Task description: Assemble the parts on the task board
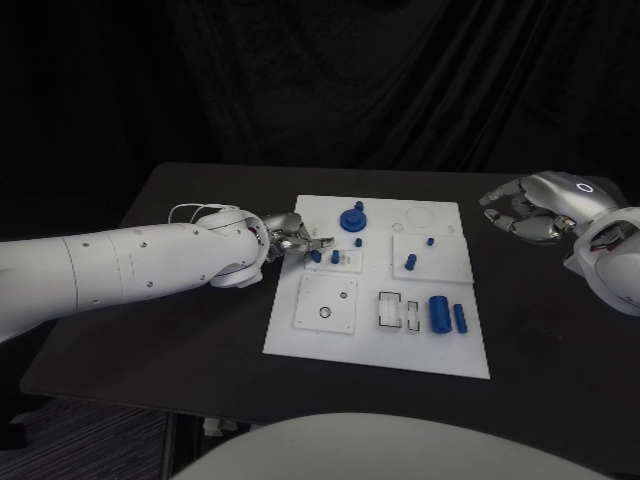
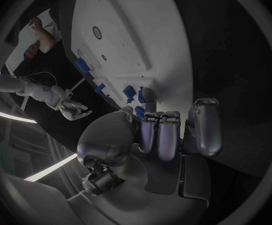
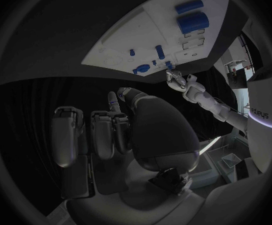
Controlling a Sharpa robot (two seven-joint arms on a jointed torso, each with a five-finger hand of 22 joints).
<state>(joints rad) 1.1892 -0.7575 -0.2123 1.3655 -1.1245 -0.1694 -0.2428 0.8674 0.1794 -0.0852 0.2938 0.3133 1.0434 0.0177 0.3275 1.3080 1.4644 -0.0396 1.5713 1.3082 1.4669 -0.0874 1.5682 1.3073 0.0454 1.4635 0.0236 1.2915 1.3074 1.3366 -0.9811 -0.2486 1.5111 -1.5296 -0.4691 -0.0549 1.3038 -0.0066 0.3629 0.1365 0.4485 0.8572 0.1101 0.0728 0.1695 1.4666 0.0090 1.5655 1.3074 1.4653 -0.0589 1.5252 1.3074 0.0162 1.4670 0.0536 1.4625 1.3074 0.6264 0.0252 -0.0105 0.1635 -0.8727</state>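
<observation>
Blue parts dot the white task board (image 1: 320, 335) at the table's centre. A knobbed piece (image 1: 355, 218) stands near its twelve o'clock edge and small pegs (image 1: 410, 262) stand in the middle, while a thick cylinder (image 1: 438, 313) and a thin one (image 1: 460, 318) lie loose toward four o'clock, so assembly looks roughly half done. The left hand (image 1: 289, 240), at the board's nine o'clock edge, hovers closed over the small blue pegs (image 1: 316, 255). The right hand (image 1: 529, 215), well off at two o'clock, curls its fingers on nothing.
</observation>
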